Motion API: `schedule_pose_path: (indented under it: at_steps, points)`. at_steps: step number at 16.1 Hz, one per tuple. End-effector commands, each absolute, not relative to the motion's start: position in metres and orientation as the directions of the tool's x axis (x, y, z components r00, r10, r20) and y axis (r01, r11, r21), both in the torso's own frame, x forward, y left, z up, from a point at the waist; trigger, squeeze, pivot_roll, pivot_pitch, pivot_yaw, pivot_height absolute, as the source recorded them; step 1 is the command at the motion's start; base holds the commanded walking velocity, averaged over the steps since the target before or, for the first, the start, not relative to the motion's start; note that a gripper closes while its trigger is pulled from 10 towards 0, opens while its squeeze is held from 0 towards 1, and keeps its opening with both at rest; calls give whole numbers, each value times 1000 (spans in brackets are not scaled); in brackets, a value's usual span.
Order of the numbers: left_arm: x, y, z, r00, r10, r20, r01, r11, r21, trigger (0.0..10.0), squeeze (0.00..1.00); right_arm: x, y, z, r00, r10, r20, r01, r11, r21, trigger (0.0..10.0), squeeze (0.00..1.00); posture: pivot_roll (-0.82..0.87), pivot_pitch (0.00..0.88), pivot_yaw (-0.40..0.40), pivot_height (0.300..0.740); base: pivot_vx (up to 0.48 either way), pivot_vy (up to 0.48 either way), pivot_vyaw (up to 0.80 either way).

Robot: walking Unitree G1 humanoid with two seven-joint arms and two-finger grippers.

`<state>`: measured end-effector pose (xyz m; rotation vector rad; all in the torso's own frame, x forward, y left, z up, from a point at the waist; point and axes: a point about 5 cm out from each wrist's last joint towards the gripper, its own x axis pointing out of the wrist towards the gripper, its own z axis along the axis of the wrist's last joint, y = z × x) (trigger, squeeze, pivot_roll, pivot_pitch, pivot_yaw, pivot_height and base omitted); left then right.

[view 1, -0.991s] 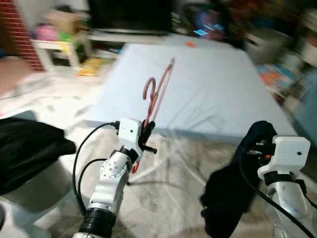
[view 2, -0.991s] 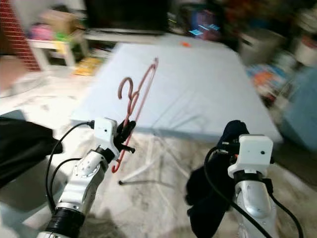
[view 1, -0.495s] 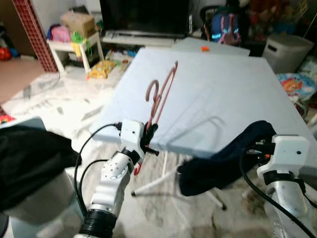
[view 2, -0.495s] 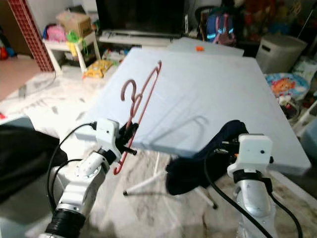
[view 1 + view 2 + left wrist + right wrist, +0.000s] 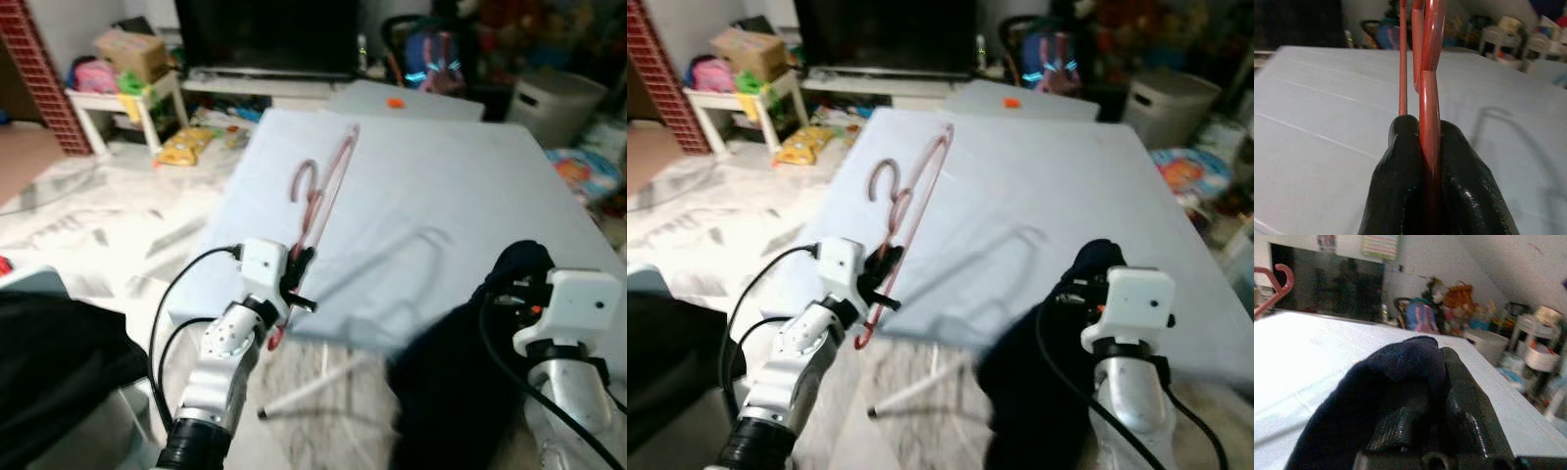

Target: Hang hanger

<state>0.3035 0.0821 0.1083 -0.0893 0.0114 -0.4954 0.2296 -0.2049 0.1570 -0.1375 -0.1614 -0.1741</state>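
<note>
Left gripper [image 5: 297, 271] in the lower left of the head view, clamped on the lower end of a red hanger [image 5: 320, 197]. Hanger held upright, rising toward frame centre, hook at mid-height, over the near edge of a pale blue desk [image 5: 460, 186]. Right gripper [image 5: 513, 284] at lower right, closed on a dark navy garment [image 5: 451, 382] draping down below the desk edge. More black cloth [image 5: 49, 362] bunched at lower left. Dark television [image 5: 265, 34] across the upper middle.
</note>
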Motion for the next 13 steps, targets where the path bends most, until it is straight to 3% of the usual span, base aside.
schedule_pose_path:
  at_steps: [1,8,12,13]
  points:
    - [306,92,111,895,-447,12,446,891,-80,10000,0,231,-199,168,964,-141,227,169,980,-109,0,0,39,0,-43,740,465,0,0]
    - [301,89,108,893,-450,-11,448,891,-78,10000,0,236,-205,176,958,-146,247,176,979,-104,0,0,40,0,-54,740,0,0,0]
    - [298,87,106,895,-446,-18,443,892,-87,10000,0,276,-207,205,946,-69,316,116,984,-135,0,0,48,0,-76,740,0,0,0]
    - [298,87,106,899,-437,-18,434,896,-89,10000,0,299,-200,222,936,-17,353,71,987,-141,0,0,59,0,-86,740,0,0,0]
